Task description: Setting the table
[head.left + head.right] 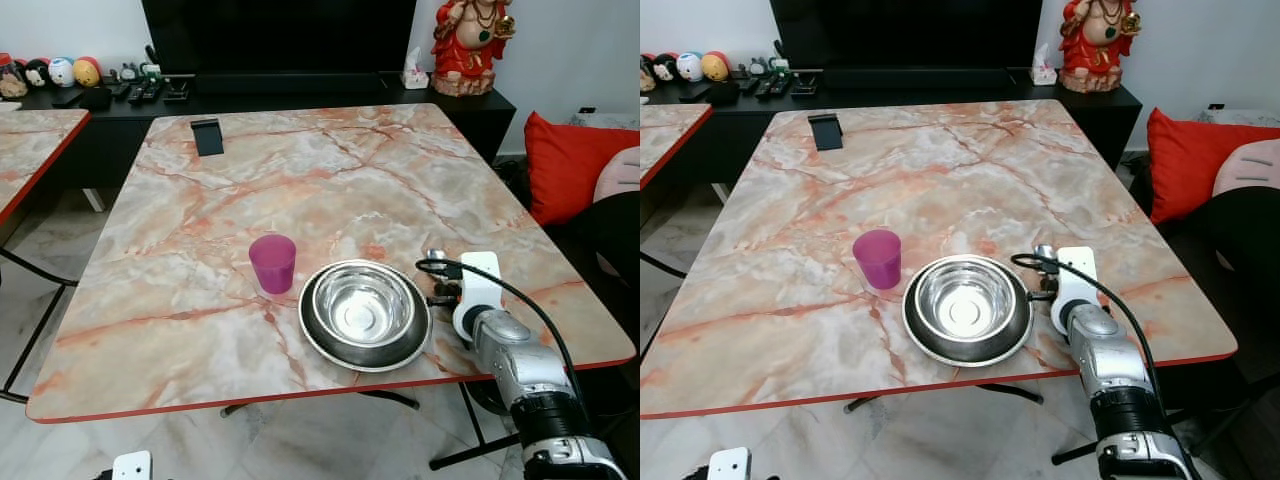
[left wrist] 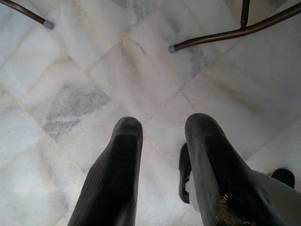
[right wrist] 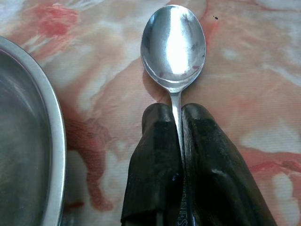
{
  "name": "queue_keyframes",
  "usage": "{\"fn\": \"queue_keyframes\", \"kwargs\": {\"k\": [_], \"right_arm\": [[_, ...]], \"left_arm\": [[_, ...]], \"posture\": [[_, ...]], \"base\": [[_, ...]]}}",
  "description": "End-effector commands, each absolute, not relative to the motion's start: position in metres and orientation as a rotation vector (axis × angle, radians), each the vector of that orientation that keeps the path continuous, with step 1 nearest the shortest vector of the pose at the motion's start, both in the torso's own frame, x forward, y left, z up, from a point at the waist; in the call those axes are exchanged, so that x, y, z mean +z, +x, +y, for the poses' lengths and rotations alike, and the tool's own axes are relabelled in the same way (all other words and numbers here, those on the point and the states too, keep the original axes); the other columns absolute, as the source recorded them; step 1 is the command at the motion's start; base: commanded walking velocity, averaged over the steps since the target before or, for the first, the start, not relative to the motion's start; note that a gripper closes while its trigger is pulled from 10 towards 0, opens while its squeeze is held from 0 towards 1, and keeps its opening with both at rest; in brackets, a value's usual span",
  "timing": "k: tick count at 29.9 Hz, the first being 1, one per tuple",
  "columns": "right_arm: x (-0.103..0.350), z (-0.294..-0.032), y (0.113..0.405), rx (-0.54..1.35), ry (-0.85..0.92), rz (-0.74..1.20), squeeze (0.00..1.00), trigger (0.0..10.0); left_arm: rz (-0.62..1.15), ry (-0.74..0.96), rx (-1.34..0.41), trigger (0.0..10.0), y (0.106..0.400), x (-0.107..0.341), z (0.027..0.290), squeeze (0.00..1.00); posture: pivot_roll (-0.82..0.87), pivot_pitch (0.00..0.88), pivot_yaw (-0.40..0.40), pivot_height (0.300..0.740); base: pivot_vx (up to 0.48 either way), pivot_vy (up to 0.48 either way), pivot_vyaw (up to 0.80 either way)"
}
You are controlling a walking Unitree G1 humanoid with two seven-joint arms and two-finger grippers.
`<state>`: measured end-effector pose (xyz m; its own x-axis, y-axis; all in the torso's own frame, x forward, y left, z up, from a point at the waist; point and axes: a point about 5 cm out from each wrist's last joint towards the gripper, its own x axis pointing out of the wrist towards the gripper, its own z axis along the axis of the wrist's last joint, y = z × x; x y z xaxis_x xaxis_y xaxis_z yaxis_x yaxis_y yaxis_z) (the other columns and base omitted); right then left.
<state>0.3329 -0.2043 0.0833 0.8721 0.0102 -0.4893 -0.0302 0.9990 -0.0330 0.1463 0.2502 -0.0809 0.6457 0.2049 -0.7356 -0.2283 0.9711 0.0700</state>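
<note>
Already the spoon (image 3: 173, 47) is being gripped by its handle in the right hand (image 3: 179, 117), its long axis running away from the robot, bowl foremost, just beside the steel bowl (image 1: 364, 312) on the desk (image 1: 300, 180), while the left hand (image 2: 162, 141) is being hung open over the floor.

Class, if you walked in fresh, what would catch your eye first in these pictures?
The shiny round steel bowl near the front edge of the marble-patterned table, with the translucent purple plastic cup beside it on its left. On the bowl's right, the right gripper pinches the handle of a silver metal spoon.

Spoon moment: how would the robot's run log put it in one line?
right gripper: shut on spoon | spoon: beside steel bowl | purple cup: left of bowl | left gripper: idle
</note>
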Motion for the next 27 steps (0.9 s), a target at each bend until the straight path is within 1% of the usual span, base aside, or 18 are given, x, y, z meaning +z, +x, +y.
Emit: {"fn": "queue_keyframes", "kwargs": {"k": [1,15,27], "right_arm": [[0.0874,-0.2040,0.3325,0.029,-0.049,0.490,0.00,10.0],[0.0842,-0.1973,0.3300,0.066,-0.052,0.503,0.00,10.0],[0.0797,-0.2000,0.3284,0.059,-0.069,0.525,0.00,10.0]], "left_arm": [[0.873,-0.024,0.243,10.0,0.1386,-0.0839,0.2528,0.00],[0.908,-0.024,0.251,10.0,0.1313,-0.0865,0.2551,0.00],[0.916,-0.024,0.251,10.0,0.1299,-0.0871,0.2551,0.00]], "posture": [[-0.04,0.000,-0.003,0.740],[-0.04,0.000,-0.003,0.740],[-0.04,0.000,-0.003,0.740]], "base": [[0.000,0.000,0.00],[0.000,0.000,0.00],[0.000,0.000,0.00]]}}
